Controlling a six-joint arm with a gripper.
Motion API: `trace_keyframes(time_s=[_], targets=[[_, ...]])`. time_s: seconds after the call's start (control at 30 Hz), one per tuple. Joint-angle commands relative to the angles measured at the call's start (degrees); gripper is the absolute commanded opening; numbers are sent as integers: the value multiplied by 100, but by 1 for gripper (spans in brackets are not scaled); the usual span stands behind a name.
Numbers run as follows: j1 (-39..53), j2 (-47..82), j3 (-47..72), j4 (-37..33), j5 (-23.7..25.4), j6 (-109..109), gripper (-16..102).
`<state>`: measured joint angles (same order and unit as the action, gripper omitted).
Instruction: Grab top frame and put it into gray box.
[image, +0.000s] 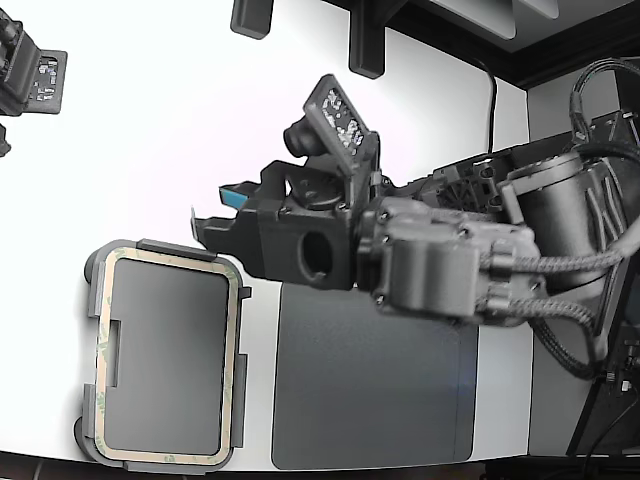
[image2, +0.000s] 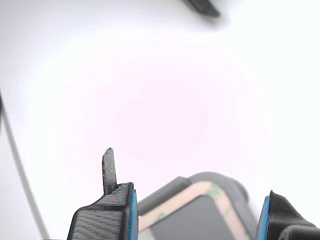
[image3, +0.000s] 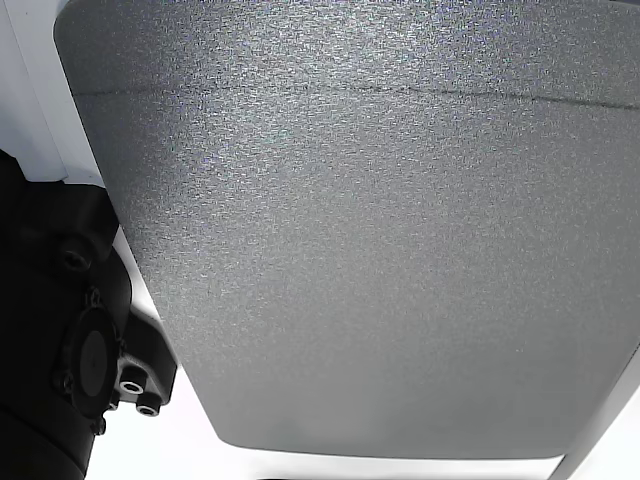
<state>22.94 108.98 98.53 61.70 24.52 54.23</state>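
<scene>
My gripper (image2: 197, 212) is spread wide with nothing between its blue-padded fingertips (image2: 132, 212), hanging above the white table (image: 150, 130). The top frame (image: 232, 350) lies below and just ahead of my fingers, already seated on the rim of the gray box (image: 92, 270); in the wrist view one rounded corner of the frame (image2: 192, 192) shows through the gap between my tips, with the box edge (image2: 220, 179) curling round it. In the exterior view the frame's long axis runs up and down the picture, across the line my fingers point along, so the long side nearest me is the one facing my tips. The dark mat (image: 375, 380) sits beneath my wrist, behind the fingers. Judging from how things lie, the placing looks done, and what remains is to stay clear of that near edge.
</scene>
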Motion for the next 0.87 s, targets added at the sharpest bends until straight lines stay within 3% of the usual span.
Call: trace_keyframes(time_s=[0.0,0.13,0.27,0.5,0.83], targets=[[-571,1485,1046,-492,-413,-2733,100],[-1494,2435,1608,-281,-1248,-3876,100],[-1995,3841,2883,-448,-1679,-4509,100],[-2276,6029,4799,-554,-1898,-4843,100],[-2391,6029,5265,-633,-2004,-4878,100]])
